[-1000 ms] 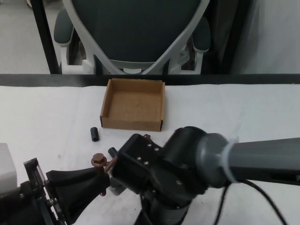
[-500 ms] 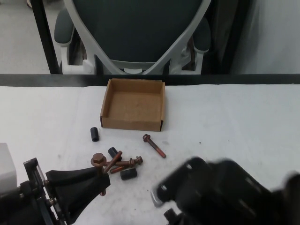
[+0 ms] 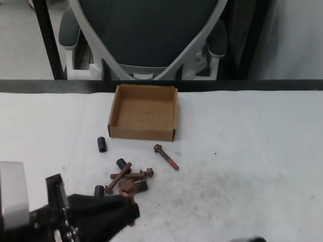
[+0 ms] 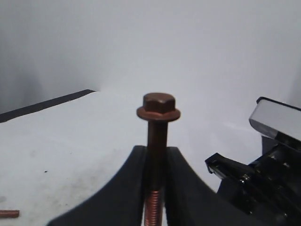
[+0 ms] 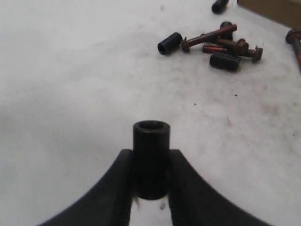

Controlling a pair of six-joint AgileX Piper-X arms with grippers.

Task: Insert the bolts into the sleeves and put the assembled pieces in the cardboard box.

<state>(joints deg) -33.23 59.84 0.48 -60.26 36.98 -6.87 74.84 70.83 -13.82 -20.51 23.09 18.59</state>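
The left claw (image 4: pixel 156 157) is shut tight on a copper bolt (image 4: pixel 158 136). The bolt stands upright between the fingers, with its six-sided head up above them. In the high view this claw sits at the near left edge of the white table (image 3: pixel 252 151). The right claw (image 5: pixel 151 162) squeezes a short black sleeve (image 5: pixel 151 143), and the sleeve's open hole faces the camera. A little heap of bolts (image 3: pixel 132 174) lies on the table with some loose sleeves (image 3: pixel 140 187) mixed in and beside it. One lone bolt (image 3: pixel 166 157) lies between the heap and the cardboard box (image 3: pixel 143 132). Another single sleeve (image 3: pixel 101 144) lies near the box's front left corner. The box sits farther back, near the table's far edge, in front of a chair (image 3: pixel 141 30).
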